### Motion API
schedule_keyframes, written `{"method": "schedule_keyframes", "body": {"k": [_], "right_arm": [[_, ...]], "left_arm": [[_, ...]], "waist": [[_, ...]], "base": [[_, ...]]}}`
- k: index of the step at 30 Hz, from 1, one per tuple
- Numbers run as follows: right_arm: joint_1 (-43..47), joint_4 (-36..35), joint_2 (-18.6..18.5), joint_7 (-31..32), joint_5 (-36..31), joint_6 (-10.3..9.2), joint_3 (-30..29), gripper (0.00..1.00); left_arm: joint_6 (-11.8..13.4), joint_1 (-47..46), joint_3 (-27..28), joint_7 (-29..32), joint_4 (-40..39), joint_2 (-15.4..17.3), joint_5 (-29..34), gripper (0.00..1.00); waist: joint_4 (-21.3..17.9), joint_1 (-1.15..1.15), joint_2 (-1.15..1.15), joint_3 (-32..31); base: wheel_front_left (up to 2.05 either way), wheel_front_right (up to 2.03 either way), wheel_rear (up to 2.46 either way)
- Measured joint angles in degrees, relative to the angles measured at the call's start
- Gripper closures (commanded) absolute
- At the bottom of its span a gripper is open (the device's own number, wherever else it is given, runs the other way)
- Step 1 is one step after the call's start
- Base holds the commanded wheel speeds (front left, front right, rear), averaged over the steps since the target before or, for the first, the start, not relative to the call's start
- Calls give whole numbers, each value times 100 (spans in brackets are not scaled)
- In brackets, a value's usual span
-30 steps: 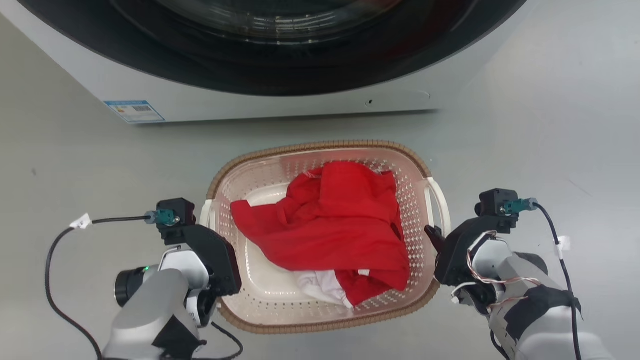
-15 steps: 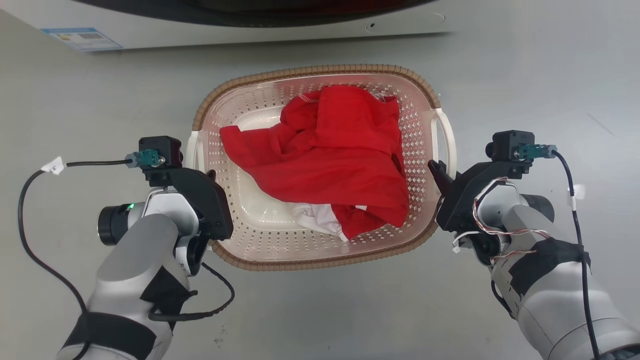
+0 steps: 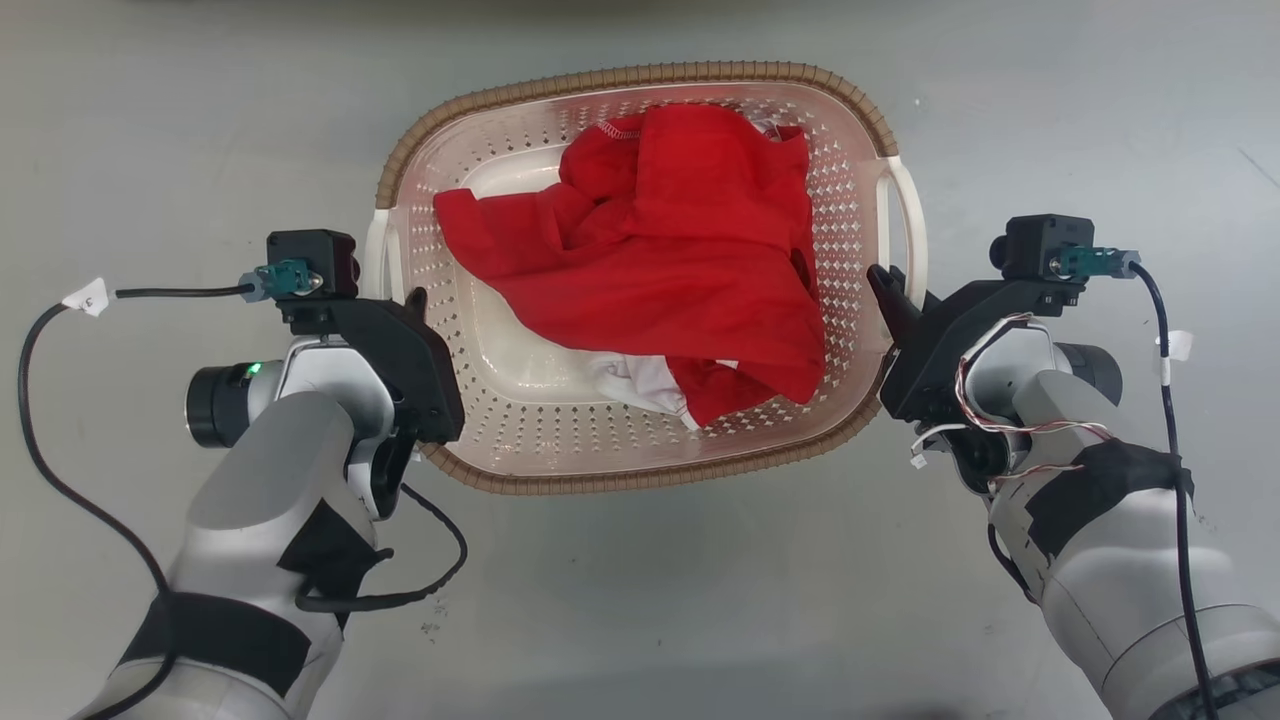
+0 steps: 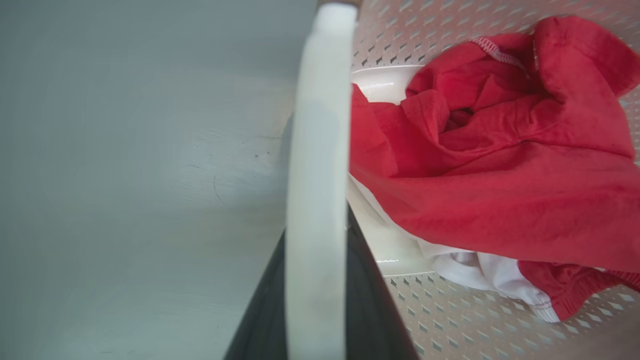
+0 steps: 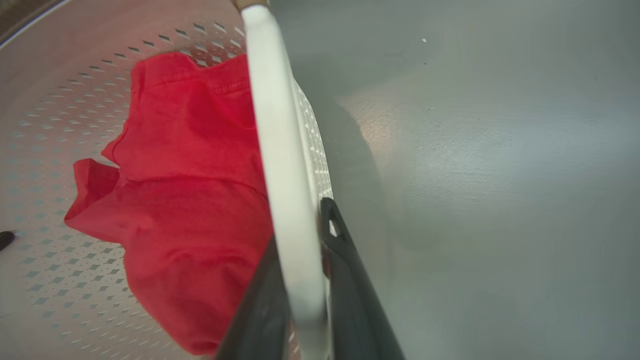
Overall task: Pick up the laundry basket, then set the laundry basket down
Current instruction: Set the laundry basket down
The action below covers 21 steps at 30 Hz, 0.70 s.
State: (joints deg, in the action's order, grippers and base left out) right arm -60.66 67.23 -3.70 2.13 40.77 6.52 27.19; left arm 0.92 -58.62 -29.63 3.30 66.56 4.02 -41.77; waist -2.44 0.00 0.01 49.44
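The laundry basket, pale perforated plastic with a brown woven-look rim, holds a red garment over a white one. My left gripper is shut on the basket's white left handle. My right gripper is shut on the white right handle. In the left wrist view the handle runs up between the dark fingers. The right wrist view shows the other handle clamped by that gripper's fingers.
Bare grey floor surrounds the basket on all sides. Black cables loop from both wrists beside the arms.
The head camera has tilted or moved, so the washing machine has slid out at the top. The basket looks slightly larger and stays between both grippers, which keep hold of the handles.
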Motion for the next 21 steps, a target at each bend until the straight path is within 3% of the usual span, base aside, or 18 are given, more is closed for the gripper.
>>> {"method": "schedule_keyframes", "body": {"k": [21], "right_arm": [[-131,167,-13,-321,-48,49,29,100]], "left_arm": [[-93,-193,-15,-310,261,-89,8,100]], "waist": [[99,-2,-2,288]], "base": [[0,0,0]]}}
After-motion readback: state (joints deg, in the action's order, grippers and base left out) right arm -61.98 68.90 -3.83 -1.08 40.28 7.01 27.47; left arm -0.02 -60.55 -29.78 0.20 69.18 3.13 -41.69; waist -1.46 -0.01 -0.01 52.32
